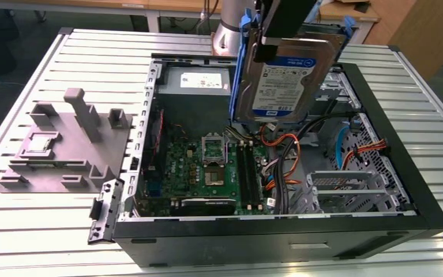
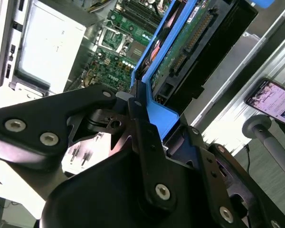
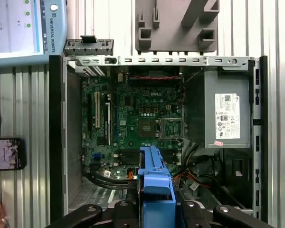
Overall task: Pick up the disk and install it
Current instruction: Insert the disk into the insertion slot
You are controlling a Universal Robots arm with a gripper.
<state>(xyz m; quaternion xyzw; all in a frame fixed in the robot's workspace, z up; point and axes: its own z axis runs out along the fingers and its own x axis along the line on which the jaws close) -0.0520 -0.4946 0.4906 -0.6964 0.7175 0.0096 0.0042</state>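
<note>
The disk (image 1: 287, 86) hangs upright over the open computer case (image 1: 283, 231), its white-and-blue label facing the exterior camera and its blue frame running along its edges. My gripper (image 1: 279, 40) comes down from above and is shut on the disk's top end. In the second wrist view the black fingers (image 2: 142, 128) clamp the blue frame, and the disk (image 2: 185, 42) shows its green circuit-board side. The first wrist view looks straight down past the disk's blue frame (image 3: 154, 175) into the case, above the motherboard (image 3: 142, 123).
Inside the case lie the motherboard (image 1: 206, 167), a grey power supply (image 1: 202, 83) with a white sticker, orange cables (image 1: 283, 150) and a metal drive cage (image 1: 348, 184). A grey fixture (image 1: 67, 144) stands on the slatted table at the exterior view's left. A phone (image 3: 7, 154) lies beside the case.
</note>
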